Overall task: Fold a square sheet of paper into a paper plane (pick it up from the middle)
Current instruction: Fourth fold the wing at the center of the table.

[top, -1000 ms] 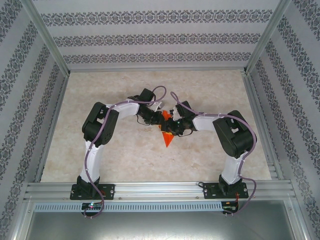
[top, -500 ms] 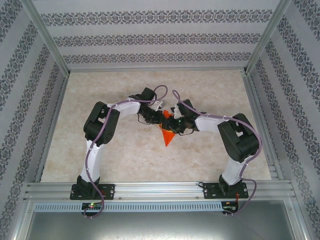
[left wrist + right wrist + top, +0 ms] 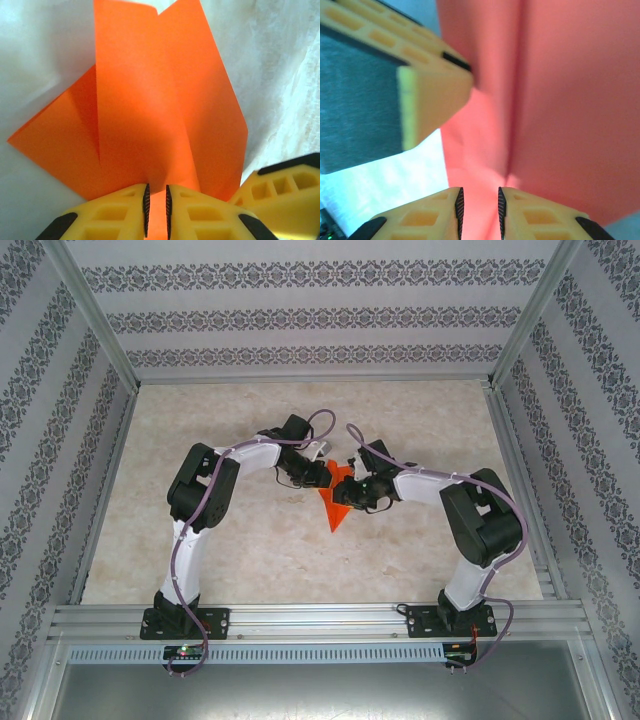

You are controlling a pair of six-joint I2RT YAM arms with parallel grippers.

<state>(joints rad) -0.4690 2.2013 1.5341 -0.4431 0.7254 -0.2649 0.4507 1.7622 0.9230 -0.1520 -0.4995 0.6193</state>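
1. We see a beige marbled tabletop (image 3: 250,560), both arms reaching over its middle.
2. A pointed orange-red paper plane (image 3: 337,508) (image 3: 150,125) (image 3: 570,100) is near the table's middle, between the grippers, with its tip toward the near edge.
3. The left gripper (image 3: 318,478) (image 3: 157,192) is over the plane's paper, jaws almost together.
4. The right gripper (image 3: 352,495) (image 3: 479,197) has its jaws slightly apart around the fold; we cannot tell whether it grips.

Left claw (image 3: 319,477), right claw (image 3: 352,490) hem the paper plane (image 3: 335,512); table (image 3: 250,560) seemingly open.
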